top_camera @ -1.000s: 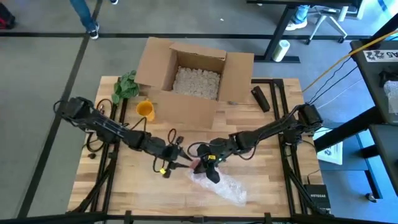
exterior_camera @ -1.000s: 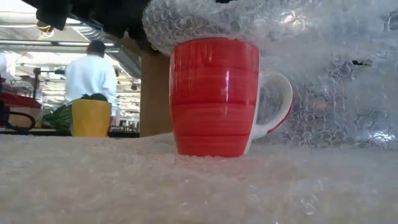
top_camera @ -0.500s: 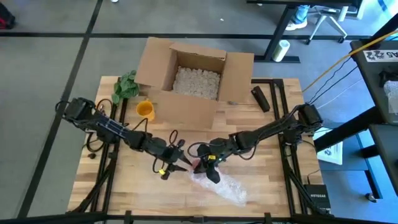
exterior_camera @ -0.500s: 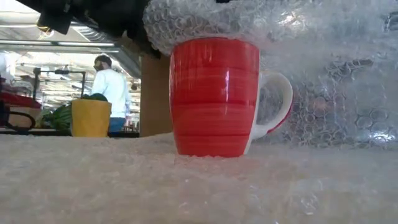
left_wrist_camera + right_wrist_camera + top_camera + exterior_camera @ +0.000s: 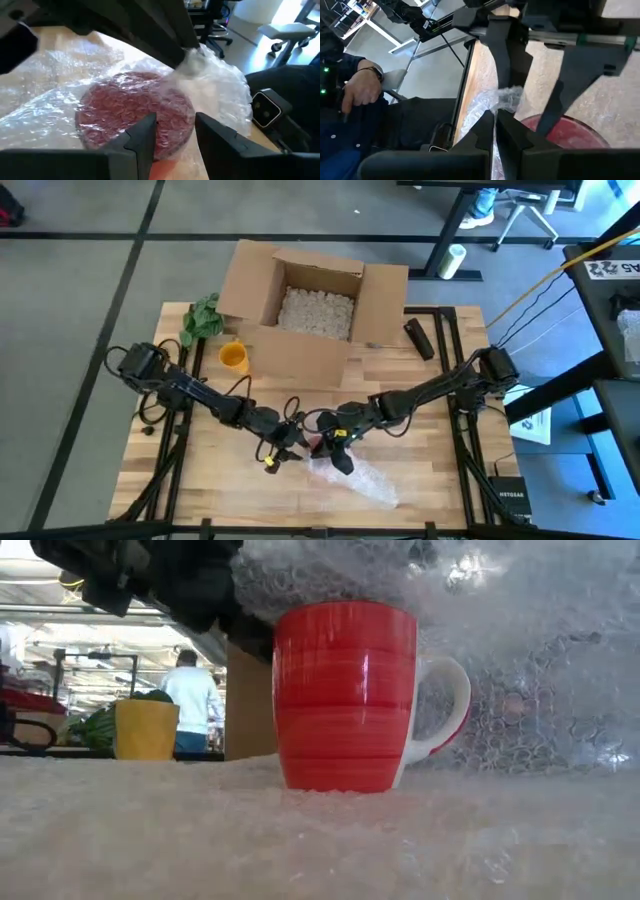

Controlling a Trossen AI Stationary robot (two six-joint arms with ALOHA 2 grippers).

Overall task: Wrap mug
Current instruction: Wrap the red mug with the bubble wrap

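Observation:
A red mug (image 5: 345,695) with a white handle (image 5: 447,705) stands upright on a sheet of bubble wrap (image 5: 365,478) at the table's near middle. Part of the sheet is drawn up over the mug's top (image 5: 135,105). My right gripper (image 5: 495,127) is shut on a bunch of that wrap just above the mug. My left gripper (image 5: 175,135) hovers open at the mug's left side (image 5: 288,442). Its two fingers stand on either side of the gathered wrap, and I cannot tell whether they touch it. My right gripper pinches a gathered bunch of the bubble wrap (image 5: 507,97) between its two shut fingers, over the mug's rim. The fingers slant down from the table's right side. The wrap runs from the hold across the mug's top and down to the sheet lying on the table.
An open cardboard box (image 5: 310,300) of packing peanuts stands at the far middle. A yellow cup (image 5: 233,356) and a green leafy plant are at the far left, and a black object (image 5: 418,337) at the far right. A person (image 5: 195,705) walks in the room behind.
My left gripper has moved toward the table's right edge and a little nearer, closing in on the wrapped mug. In the low view it now hangs lower, beside the mug's top. The mug has stayed in place.

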